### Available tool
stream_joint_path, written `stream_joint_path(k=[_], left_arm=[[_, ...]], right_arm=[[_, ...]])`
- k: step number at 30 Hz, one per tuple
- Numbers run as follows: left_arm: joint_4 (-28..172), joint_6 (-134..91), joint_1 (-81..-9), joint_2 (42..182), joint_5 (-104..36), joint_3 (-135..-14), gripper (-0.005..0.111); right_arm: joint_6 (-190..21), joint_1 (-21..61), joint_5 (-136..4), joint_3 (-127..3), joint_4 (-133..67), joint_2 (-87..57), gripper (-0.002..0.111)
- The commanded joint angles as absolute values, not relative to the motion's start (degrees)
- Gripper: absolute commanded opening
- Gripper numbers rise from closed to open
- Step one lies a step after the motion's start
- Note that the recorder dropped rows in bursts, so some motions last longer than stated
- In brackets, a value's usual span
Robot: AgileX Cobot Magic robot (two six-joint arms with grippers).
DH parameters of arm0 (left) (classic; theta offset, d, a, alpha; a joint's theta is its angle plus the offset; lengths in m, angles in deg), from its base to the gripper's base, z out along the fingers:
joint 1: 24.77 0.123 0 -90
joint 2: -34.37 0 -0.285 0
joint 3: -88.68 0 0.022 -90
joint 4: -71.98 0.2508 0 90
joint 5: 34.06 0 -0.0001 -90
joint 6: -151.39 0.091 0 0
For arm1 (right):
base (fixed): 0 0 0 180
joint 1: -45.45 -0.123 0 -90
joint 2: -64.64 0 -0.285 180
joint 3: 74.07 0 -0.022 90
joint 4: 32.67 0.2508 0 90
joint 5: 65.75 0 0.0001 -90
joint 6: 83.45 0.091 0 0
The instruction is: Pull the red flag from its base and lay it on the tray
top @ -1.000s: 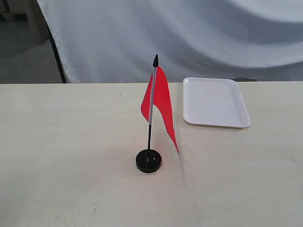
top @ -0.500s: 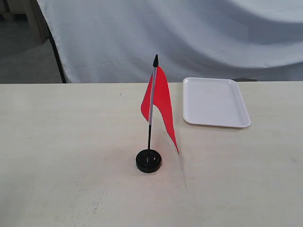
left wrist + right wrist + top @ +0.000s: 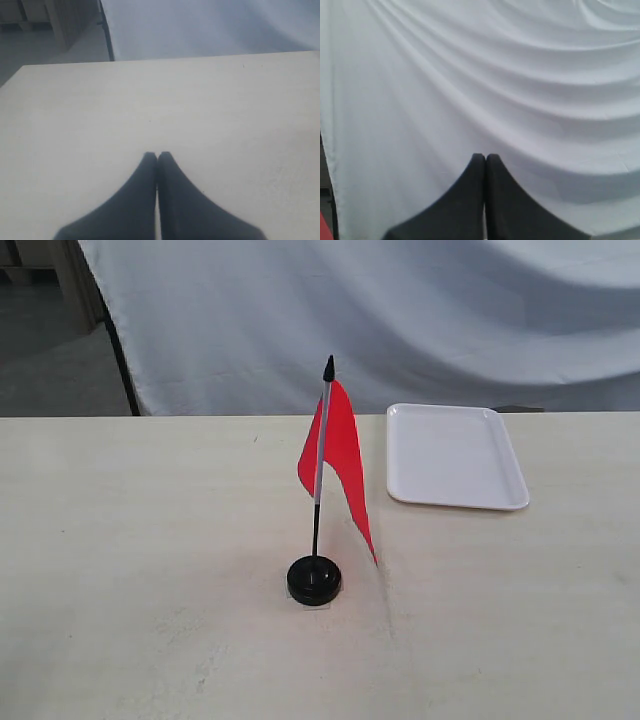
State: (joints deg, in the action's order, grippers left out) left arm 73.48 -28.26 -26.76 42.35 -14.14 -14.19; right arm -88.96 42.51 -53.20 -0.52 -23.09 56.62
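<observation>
The red flag [image 3: 340, 455] stands upright on its pole, silver above and black below, with a pointed black tip. The pole is plugged into the round black base [image 3: 314, 580] near the middle of the table. The white tray [image 3: 455, 455] lies flat to the right and further back, with nothing on it. Neither arm shows in the exterior view. In the left wrist view my left gripper [image 3: 157, 155] is shut over bare tabletop, holding nothing. My right gripper [image 3: 485, 157] is shut too, facing the white cloth backdrop. A sliver of red sits at that view's lower corner.
The pale wooden table [image 3: 120, 540] spreads wide around the flag. A white cloth backdrop [image 3: 400, 310] hangs behind the far edge, with a dark stand leg [image 3: 122, 360] at its left side.
</observation>
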Motion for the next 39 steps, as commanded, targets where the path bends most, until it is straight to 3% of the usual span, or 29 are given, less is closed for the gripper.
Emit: stream_joint_path(k=[1,11,20,39], left_arm=[[73.63,-28.61,-26.64,42.16,-14.4,-14.1,0.0],[73.63,-28.61,-26.64,42.16,-14.4,-14.1,0.0],[73.63,-28.61,-26.64,42.16,-14.4,-14.1,0.0],[73.63,-28.61,-26.64,42.16,-14.4,-14.1,0.0]], right_arm=[[-89.67,42.48,-54.34,-5.31,-22.66,56.86,-0.001],[-93.36,42.48,-53.64,-14.98,-22.66,53.78,-0.001],[-93.36,42.48,-53.53,-22.59,-22.66,37.57,-0.001],[-93.67,42.48,-46.47,-22.86,-22.66,4.15,-0.001]])
